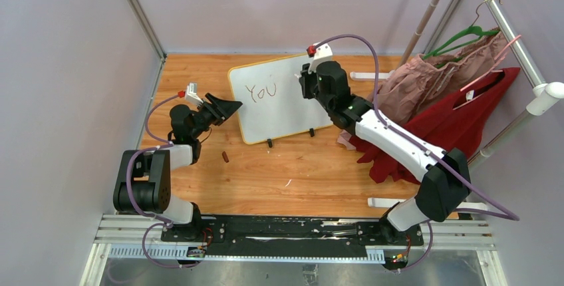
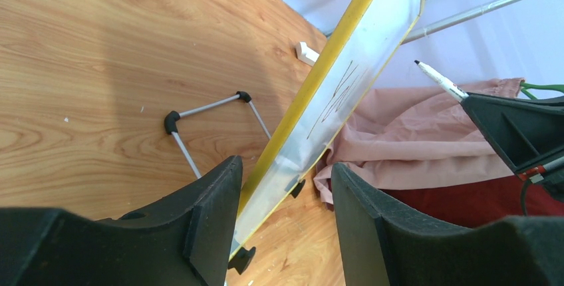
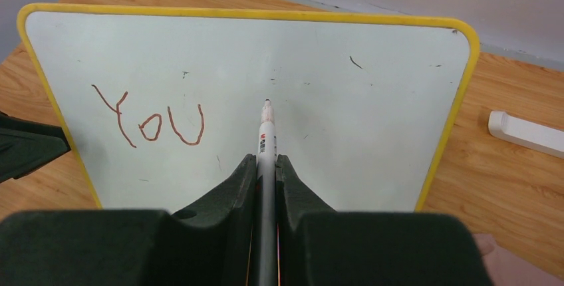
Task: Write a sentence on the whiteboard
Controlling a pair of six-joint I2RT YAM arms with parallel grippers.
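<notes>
yellow-framed glossy whiteboard (image 3: 346, 133), rounded corners, wood-grain table (image 1: 299, 173), slim white marker (image 3: 267, 141)

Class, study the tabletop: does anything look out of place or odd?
A small brown piece lies loose on the table by the left arm. Right of the whiteboard, pink and red clothes spill from the rack onto the table. The whiteboard stands skewed to the table's edges.

Yellow-framed whiteboard (image 1: 286, 113) stands leaning back on wooden tabletop (image 1: 299, 173).
The sentence (image 1: 261, 91) reads only "YOU", in reddish-brown strokes on the board's left half.
</notes>
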